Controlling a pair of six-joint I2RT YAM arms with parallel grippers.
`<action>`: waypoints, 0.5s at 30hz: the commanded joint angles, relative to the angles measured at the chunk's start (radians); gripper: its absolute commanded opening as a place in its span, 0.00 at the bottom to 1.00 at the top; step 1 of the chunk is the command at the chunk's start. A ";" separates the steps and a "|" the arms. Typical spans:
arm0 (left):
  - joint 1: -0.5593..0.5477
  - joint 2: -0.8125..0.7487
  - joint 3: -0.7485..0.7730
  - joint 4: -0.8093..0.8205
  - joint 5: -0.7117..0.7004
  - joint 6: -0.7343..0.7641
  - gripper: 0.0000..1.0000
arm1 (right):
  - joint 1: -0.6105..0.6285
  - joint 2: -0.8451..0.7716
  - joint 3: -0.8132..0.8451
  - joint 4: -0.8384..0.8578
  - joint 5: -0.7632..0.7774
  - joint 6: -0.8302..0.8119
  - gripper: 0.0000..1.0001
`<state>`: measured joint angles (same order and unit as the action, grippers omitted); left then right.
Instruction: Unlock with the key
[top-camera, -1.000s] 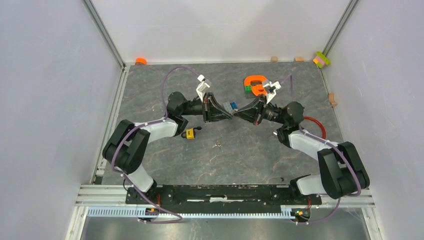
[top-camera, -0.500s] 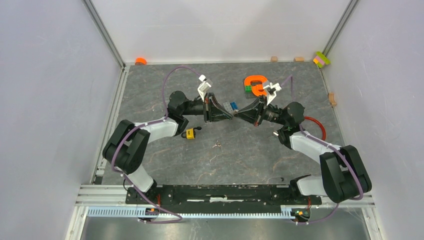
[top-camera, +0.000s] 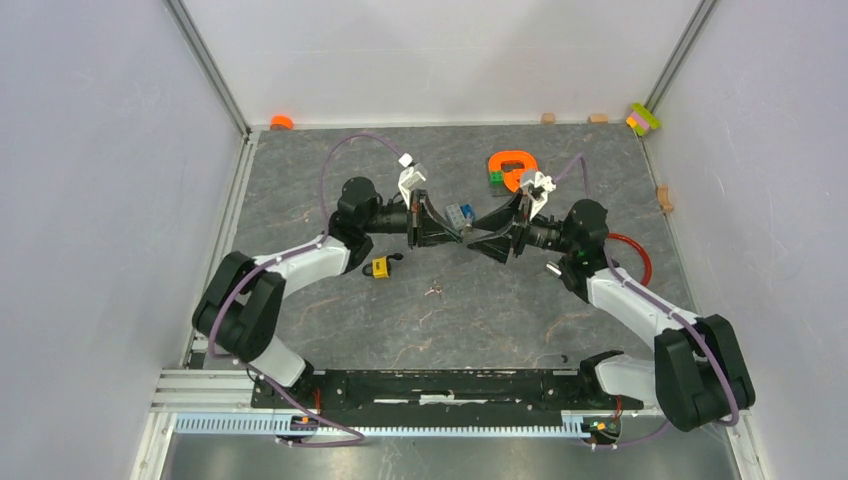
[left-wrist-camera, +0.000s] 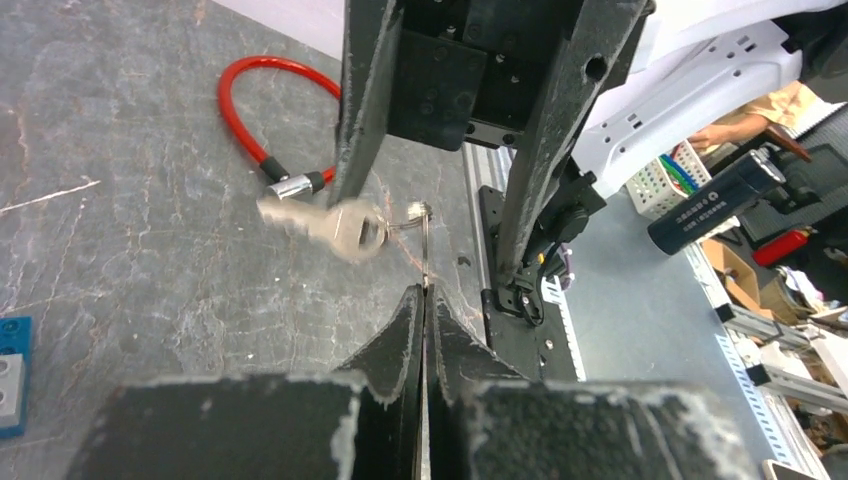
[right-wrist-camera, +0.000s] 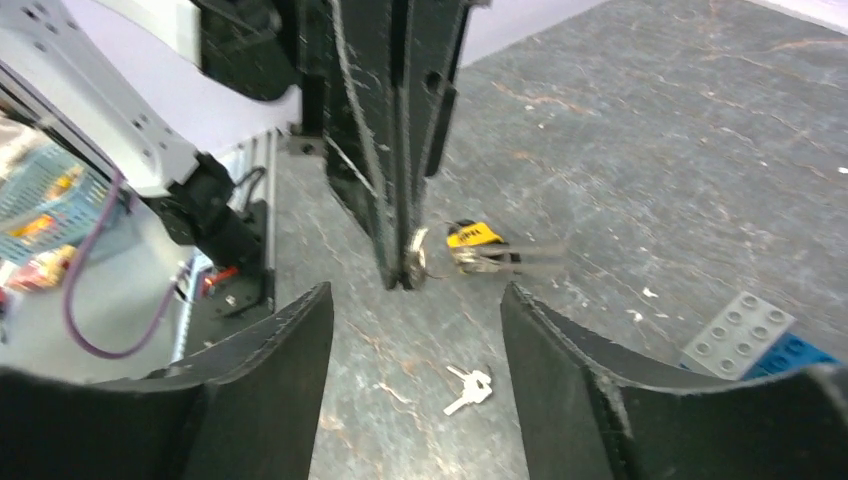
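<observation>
My left gripper (top-camera: 458, 236) (left-wrist-camera: 424, 290) is shut on the thin wire ring of the key (left-wrist-camera: 330, 224), which dangles blurred just past its tips above the table. My right gripper (top-camera: 480, 233) (right-wrist-camera: 418, 295) faces it, open, its fingers (left-wrist-camera: 358, 110) standing either side of the key without touching it. In the right wrist view the ring (right-wrist-camera: 418, 254) sits at the left gripper's tips. The small yellow padlock (top-camera: 378, 267) (right-wrist-camera: 472, 235) lies on the table below the left arm. A second small key bunch (top-camera: 433, 290) (right-wrist-camera: 468, 388) lies loose on the table.
A red cable (top-camera: 632, 247) (left-wrist-camera: 250, 110) with a metal plug tip (left-wrist-camera: 295, 185) lies at the right. Grey and blue bricks (top-camera: 458, 213) (right-wrist-camera: 745, 335) sit beside the grippers. An orange clamp (top-camera: 512, 166) and small blocks (top-camera: 644, 118) are at the back.
My right gripper has opened and let go of the key. My left gripper has closed fully on the ring, and the key now swings from it.
</observation>
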<state>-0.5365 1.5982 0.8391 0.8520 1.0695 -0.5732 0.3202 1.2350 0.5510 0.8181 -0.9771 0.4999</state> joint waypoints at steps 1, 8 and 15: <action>-0.005 -0.139 0.075 -0.466 -0.037 0.449 0.02 | 0.002 -0.055 0.118 -0.474 -0.008 -0.414 0.73; -0.044 -0.228 0.271 -1.273 -0.230 1.106 0.02 | 0.004 -0.123 0.287 -1.010 0.020 -0.920 0.75; -0.092 -0.164 0.433 -1.694 -0.343 1.229 0.02 | 0.063 -0.106 0.308 -0.926 0.017 -0.888 0.72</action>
<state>-0.6167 1.4010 1.1965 -0.4927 0.7906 0.4816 0.3435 1.1061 0.8249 -0.0925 -0.9653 -0.3401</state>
